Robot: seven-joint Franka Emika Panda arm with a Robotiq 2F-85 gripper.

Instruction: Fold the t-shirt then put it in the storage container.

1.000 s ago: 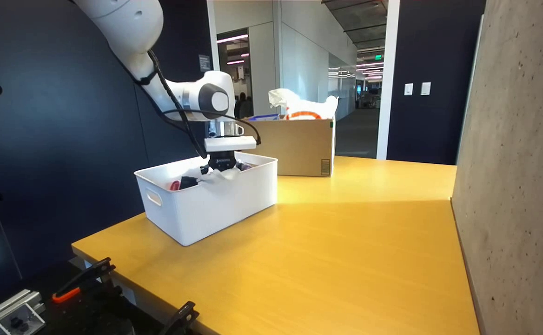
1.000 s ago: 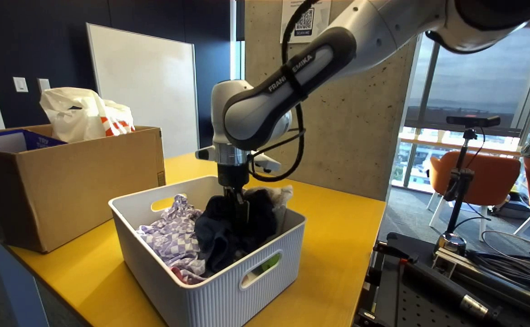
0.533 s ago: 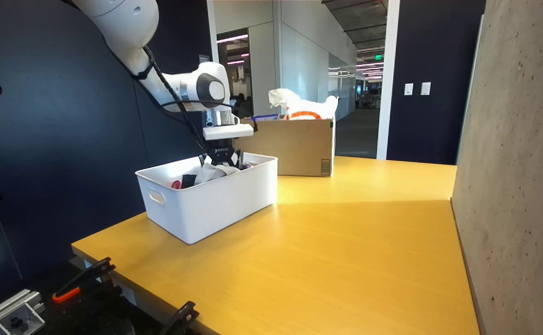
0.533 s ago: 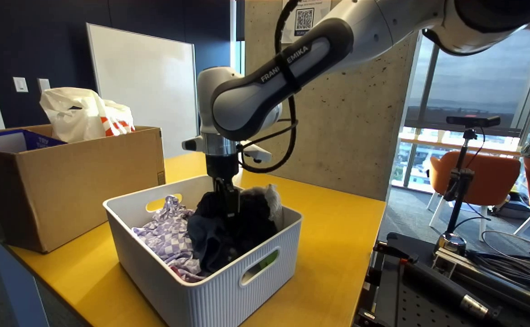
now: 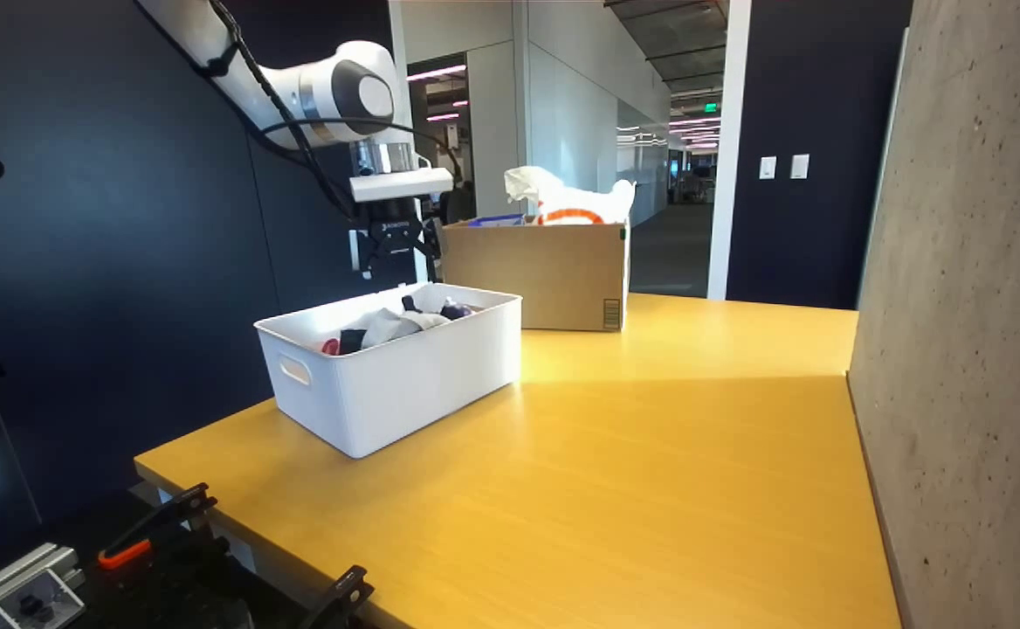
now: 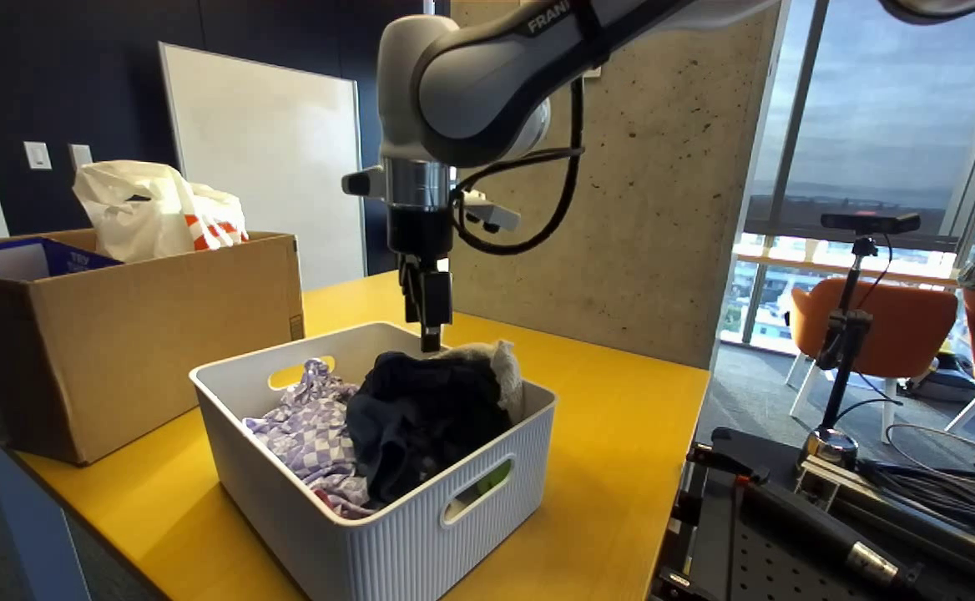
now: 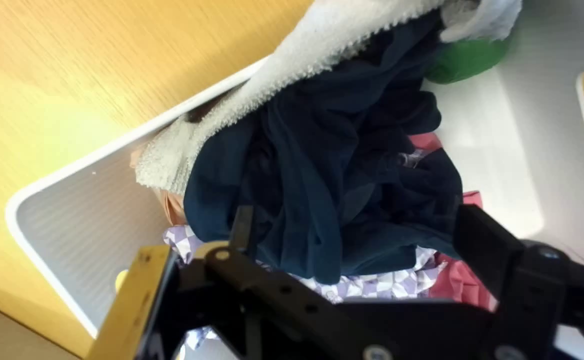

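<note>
The storage container is a white ribbed bin (image 5: 431,393) on the table, seen in both exterior views. A dark navy garment (image 6: 437,409), apparently the t-shirt, lies bunched inside it, and its folds (image 7: 312,150) fill the middle of the wrist view. Beside it in the bin are a purple checkered cloth (image 6: 312,442), a fluffy white cloth (image 7: 292,75) along the rim and some pinkish-red fabric (image 7: 464,282). My gripper (image 5: 398,259) hangs above the bin, pointing down. In the wrist view its fingers are spread wide with nothing held between them, the navy cloth lying below.
Behind the bin stands a cardboard box (image 5: 536,279) with a white plastic bag (image 6: 137,217) on top. A concrete wall (image 5: 964,349) borders the yellow table (image 5: 650,489). Black clamps (image 5: 161,520) grip the near table edge.
My gripper has opened and risen out of the bin, leaving the navy cloth behind in it. The bin shifted slightly early on, then stayed put.
</note>
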